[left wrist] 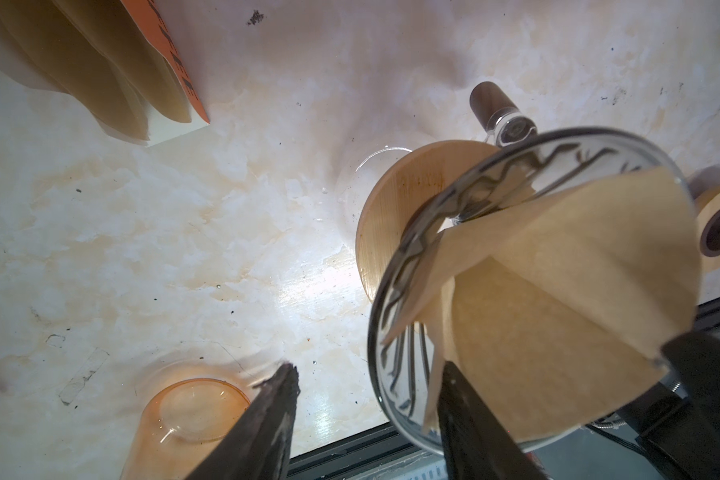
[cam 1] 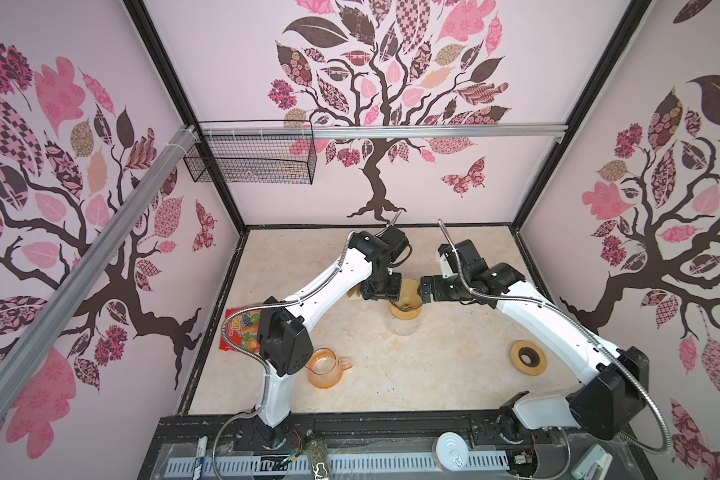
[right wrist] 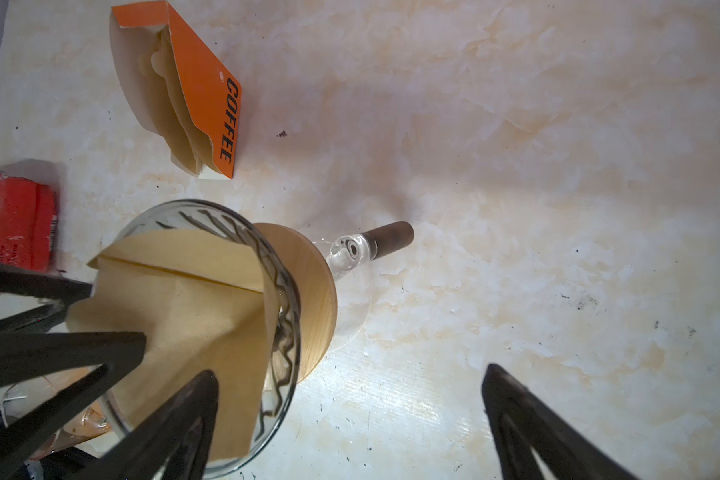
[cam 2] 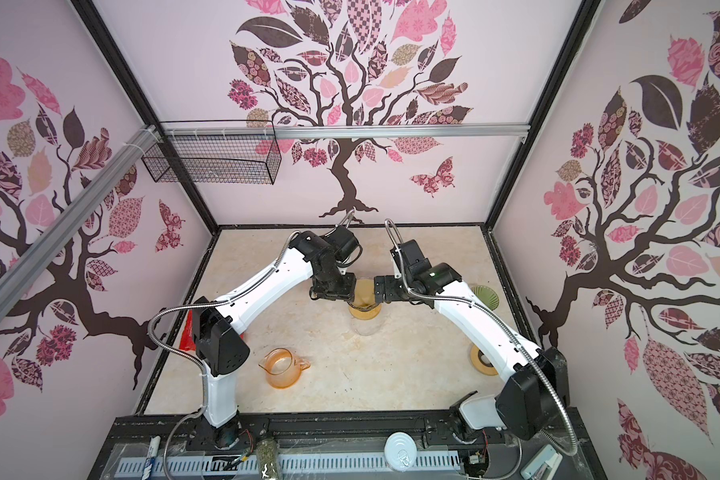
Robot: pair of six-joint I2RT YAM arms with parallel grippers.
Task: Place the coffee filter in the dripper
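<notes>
The glass dripper (cam 1: 406,311) (cam 2: 365,312) has a wooden collar (right wrist: 312,291) and stands on a clear glass server mid-table. A brown paper coffee filter (left wrist: 558,291) (right wrist: 184,316) sits opened inside its cone, its top edge above the rim. My left gripper (left wrist: 371,372) (cam 1: 393,291) is open and straddles the rim, one finger inside by the filter's flap, the other outside. From the opposite side my right gripper (right wrist: 350,378) (cam 1: 422,291) is wide open, with one finger over the filter and the other out over the table. Neither pinches the paper.
An orange filter box (right wrist: 208,95) lies open behind the dripper. A red snack bag (cam 1: 242,328) and an orange glass pitcher (cam 1: 325,368) are at front left. A tape roll (cam 1: 527,357) and a green dish (cam 2: 485,297) are on the right.
</notes>
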